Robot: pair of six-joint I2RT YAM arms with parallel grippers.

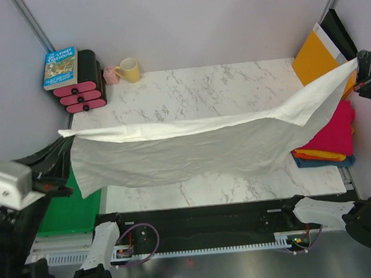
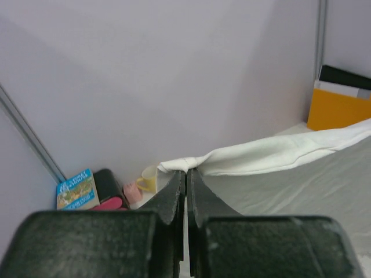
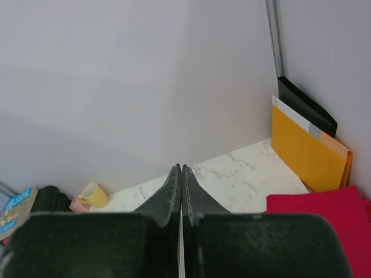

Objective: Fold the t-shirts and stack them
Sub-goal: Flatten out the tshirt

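Note:
A large white t-shirt (image 1: 186, 148) hangs stretched in the air over the marbled table (image 1: 200, 85), held by two corners. My left gripper (image 1: 63, 133) is shut on its left corner; in the left wrist view the cloth (image 2: 272, 153) is pinched at the fingertips of that gripper (image 2: 186, 170). My right gripper (image 1: 359, 65) is shut at the raised right corner; in the right wrist view its jaws (image 3: 182, 168) are closed and the cloth is hidden below them. A stack of folded t-shirts lies at the right edge: crimson red (image 1: 334, 131) on top, orange (image 1: 320, 155), dark blue (image 1: 327, 163).
An orange-yellow envelope (image 1: 311, 56) and a black folder (image 1: 338, 29) lean at the back right. A blue book (image 1: 60, 66), a black-and-pink rack (image 1: 85, 86), a pink cup (image 1: 110, 75) and a yellow mug (image 1: 129, 70) stand at the back left. A green board (image 1: 68, 211) lies at the left.

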